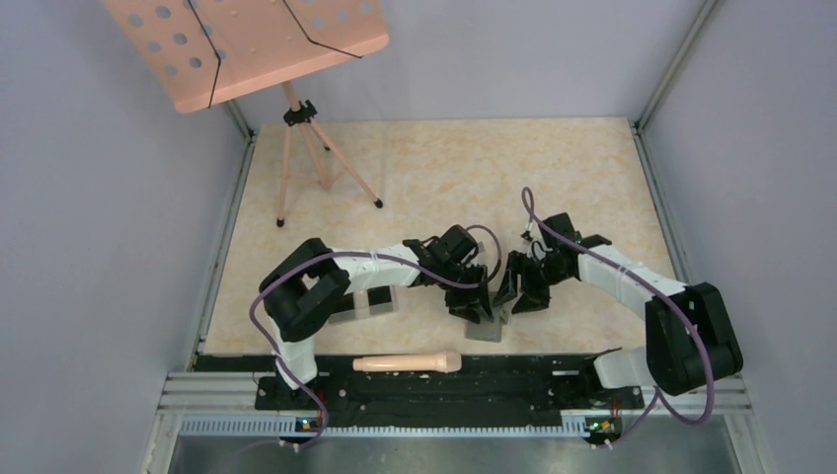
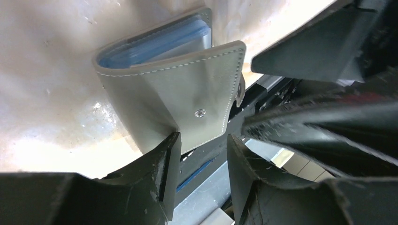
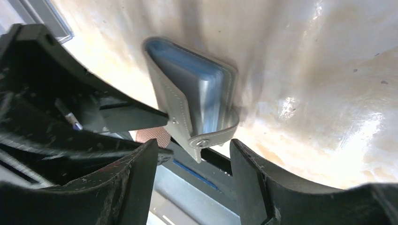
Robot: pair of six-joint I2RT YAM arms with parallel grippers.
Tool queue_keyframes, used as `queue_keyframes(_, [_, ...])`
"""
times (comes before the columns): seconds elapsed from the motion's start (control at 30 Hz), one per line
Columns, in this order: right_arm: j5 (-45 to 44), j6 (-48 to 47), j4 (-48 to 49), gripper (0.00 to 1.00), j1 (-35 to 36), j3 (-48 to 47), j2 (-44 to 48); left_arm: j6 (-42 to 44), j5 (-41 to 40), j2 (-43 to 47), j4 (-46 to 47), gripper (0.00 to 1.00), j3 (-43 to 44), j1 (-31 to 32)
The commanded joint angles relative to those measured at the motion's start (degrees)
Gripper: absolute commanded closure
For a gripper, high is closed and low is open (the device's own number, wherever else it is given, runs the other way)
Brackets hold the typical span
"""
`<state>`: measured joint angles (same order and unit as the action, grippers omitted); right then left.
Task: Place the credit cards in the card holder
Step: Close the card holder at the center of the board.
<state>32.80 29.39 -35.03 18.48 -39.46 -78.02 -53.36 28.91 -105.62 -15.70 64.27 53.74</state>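
Note:
The card holder (image 1: pixel 484 331) is a small grey wallet lying near the table's front edge. It is folded, with its blue slots showing at the open side (image 2: pixel 187 93) (image 3: pixel 187 89). My left gripper (image 1: pixel 472 301) (image 2: pixel 202 138) hangs over it with jaws apart, and the cover's lower edge sits right at the fingertips with nothing between them. My right gripper (image 1: pixel 513 294) (image 3: pixel 192 143) faces it from the other side, open, with the snap tab (image 3: pixel 206 139) just beyond the gap between its tips. No credit cards are in view.
A clear plastic box (image 1: pixel 370 301) lies partly under the left arm. A peach handle-shaped object (image 1: pixel 407 363) rests on the black rail at the near edge. A peach music stand (image 1: pixel 247 44) on a tripod (image 1: pixel 316 163) stands at the back left.

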Motion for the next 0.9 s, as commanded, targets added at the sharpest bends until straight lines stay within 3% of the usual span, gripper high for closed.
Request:
queue_keyframes(0.0, [-2.2, -1.3, -3.9, 0.42, 0.8, -3.4, 3.1, 0.7, 0.0, -1.9, 0.5, 0.54, 2.1, 0.6])
queue_keyframes(0.27, [-3.2, -1.6, -4.2, 0.41, 0.8, -7.7, 4.4, 1.2, 2.1, -4.3, 0.9, 0.55, 3.6, 1.1])
queue_keyframes(0.33, [-2.2, -1.8, -2.7, 0.43, 0.6, -7.5, 3.3, 1.2, 2.7, -4.8, 1.3, 0.64, 3.7, 1.2])
queue_keyframes(0.53, [1.8, -0.3, 3.6, 0.66, 0.0, -6.1, -0.3, 0.7, 4.1, -6.3, 2.1, 0.98, 3.8, 1.3])
queue_keyframes(0.87, [1.4, -0.1, 10.4, 1.0, -0.1, -0.8, -7.6, 0.7, 3.0, -5.3, 2.1, 0.97, 3.8, 1.3])
